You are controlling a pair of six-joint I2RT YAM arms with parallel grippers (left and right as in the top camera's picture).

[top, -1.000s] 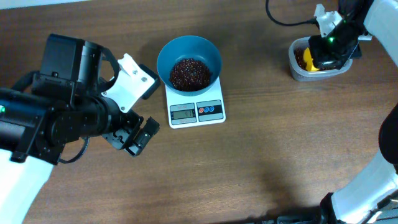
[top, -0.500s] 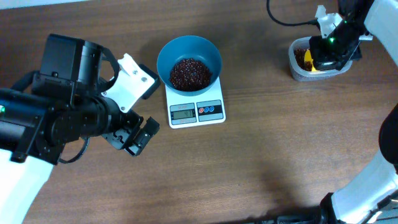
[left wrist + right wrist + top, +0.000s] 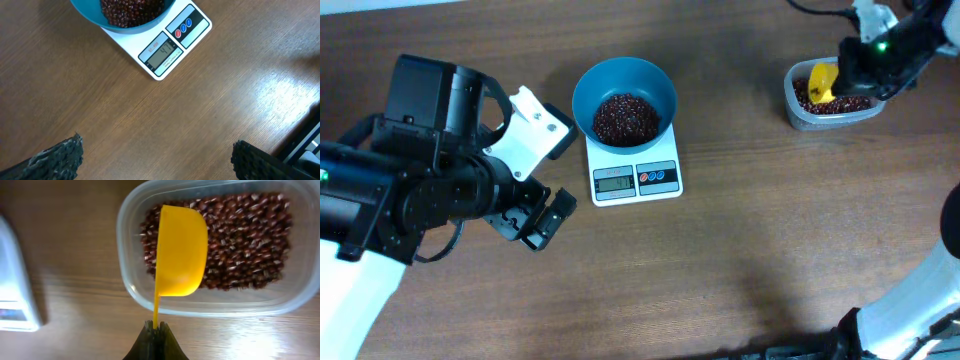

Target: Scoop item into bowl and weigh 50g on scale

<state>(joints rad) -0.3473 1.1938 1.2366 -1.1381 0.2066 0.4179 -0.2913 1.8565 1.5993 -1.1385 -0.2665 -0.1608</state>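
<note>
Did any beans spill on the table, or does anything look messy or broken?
Nothing stands out. The beans sit in the bowl on the scale and in the clear tub, with none loose on the table. The right gripper holds the yellow scoop over the tub.

Teal bowl [image 3: 620,68], red-brown beans [image 3: 626,118], white scale [image 3: 620,163], yellow scoop [image 3: 181,250], seemingly clear tub [image 3: 220,307]

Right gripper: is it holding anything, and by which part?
Yes, the right gripper holds the yellow scoop by the tip of its thin handle, over the clear tub.
</note>
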